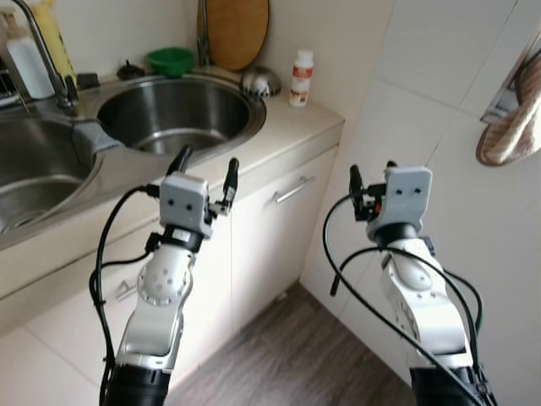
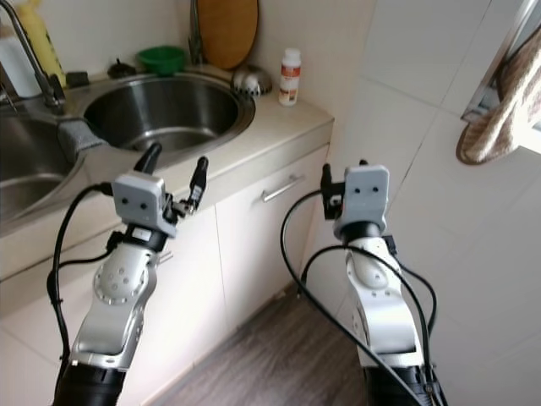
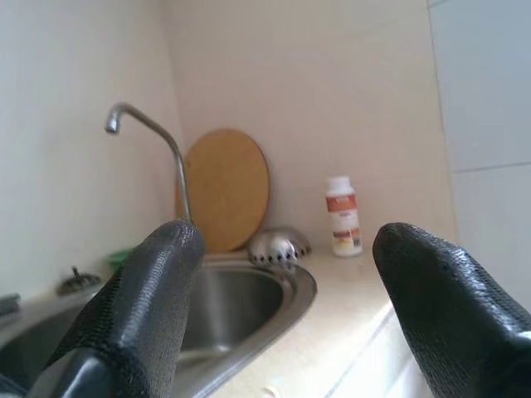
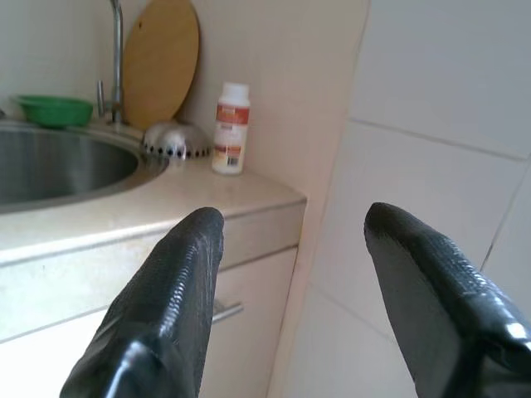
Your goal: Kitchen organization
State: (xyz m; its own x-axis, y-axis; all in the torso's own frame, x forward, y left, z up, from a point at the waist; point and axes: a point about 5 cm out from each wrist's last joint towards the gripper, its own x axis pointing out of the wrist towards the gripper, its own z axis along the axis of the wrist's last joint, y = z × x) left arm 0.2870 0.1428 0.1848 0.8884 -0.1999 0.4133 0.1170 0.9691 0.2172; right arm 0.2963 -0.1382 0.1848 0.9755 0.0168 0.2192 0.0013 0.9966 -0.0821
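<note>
My left gripper is raised in front of the counter edge, open and empty, just short of the round steel sink basin. To its right, my right gripper hovers open and empty beside the counter's end, near the tiled wall. At the back of the counter a white bottle with an orange label stands next to a domed metal strainer. A round wooden cutting board leans on the wall behind them. The left wrist view has the bottle far beyond the fingers.
A second basin lies to the left, with a faucet, a grey cloth on the divider, a green bowl and a yellow bottle behind. White cabinet doors with a handle sit below. A towel hangs on the right wall.
</note>
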